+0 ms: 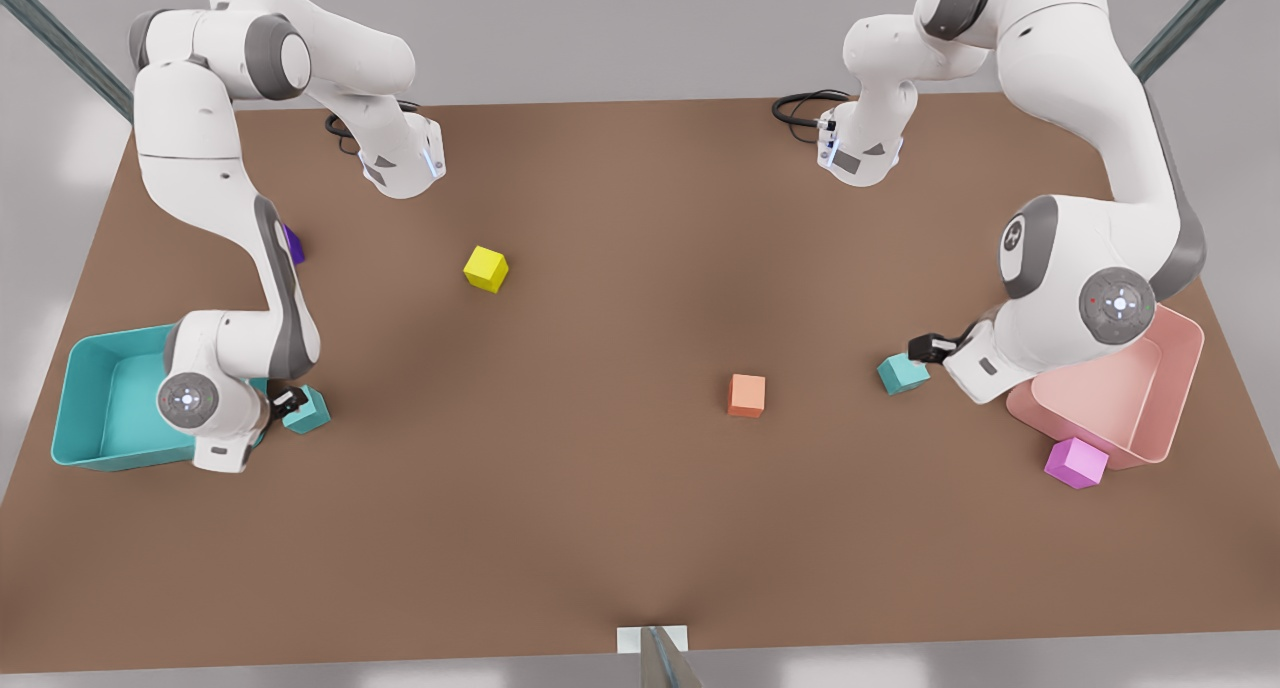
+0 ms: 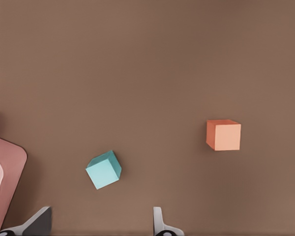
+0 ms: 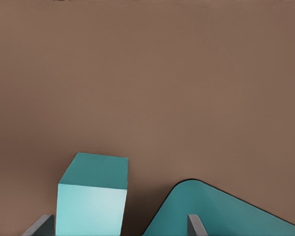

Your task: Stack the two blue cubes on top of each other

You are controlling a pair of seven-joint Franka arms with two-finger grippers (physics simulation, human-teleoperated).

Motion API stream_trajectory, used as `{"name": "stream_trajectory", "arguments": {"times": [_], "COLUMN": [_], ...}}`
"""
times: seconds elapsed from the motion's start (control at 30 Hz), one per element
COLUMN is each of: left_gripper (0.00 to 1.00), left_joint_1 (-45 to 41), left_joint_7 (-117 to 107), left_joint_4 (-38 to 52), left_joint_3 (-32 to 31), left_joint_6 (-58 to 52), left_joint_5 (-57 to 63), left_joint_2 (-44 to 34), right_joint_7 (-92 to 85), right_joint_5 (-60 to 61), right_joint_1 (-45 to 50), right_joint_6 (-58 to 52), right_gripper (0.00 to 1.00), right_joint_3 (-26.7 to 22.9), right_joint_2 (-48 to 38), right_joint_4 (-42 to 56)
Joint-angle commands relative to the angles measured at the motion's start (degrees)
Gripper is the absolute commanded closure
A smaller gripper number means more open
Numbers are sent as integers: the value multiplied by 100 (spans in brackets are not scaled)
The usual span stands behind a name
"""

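Two blue cubes (image 1: 306,410) (image 1: 902,374), four other cubes (image 1: 486,268) (image 1: 746,395) (image 1: 1076,463) (image 1: 293,245), two bins (image 1: 95,408) (image 1: 1165,388)

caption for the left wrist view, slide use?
Left gripper, jaws open, above a teal cube beside an orange cube.

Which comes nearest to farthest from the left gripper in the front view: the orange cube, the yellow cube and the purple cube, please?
Measured from the left gripper, at the front view's right, open beside a blue cube:
1. Orange cube, mid-table.
2. Yellow cube, left of centre.
3. Purple cube, far left, behind the other arm.
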Motion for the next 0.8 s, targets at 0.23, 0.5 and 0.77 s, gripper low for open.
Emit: {"name": "stream_trajectory", "arguments": {"times": [0.23, 0.5, 0.77], "left_gripper": [0, 0, 0], "left_joint_1": [-3, 68, 331], "left_joint_7": [-387, -888, -1617], "left_joint_4": [-162, -399, -724], "left_joint_3": [3, 3, -6], "left_joint_6": [-74, -100, -153], "left_joint_5": [91, 82, 3], "left_joint_2": [16, -28, -81], "right_joint_7": [-1201, -938, -920], "right_joint_5": [625, 889, 924], "right_joint_1": [-120, -129, -129], "right_joint_6": [-273, -396, -405], "right_gripper": [0, 0, 0], "right_joint_3": [-32, -67, -67], "right_joint_2": [169, 301, 354], "right_joint_4": [-20, -29, -47]}}
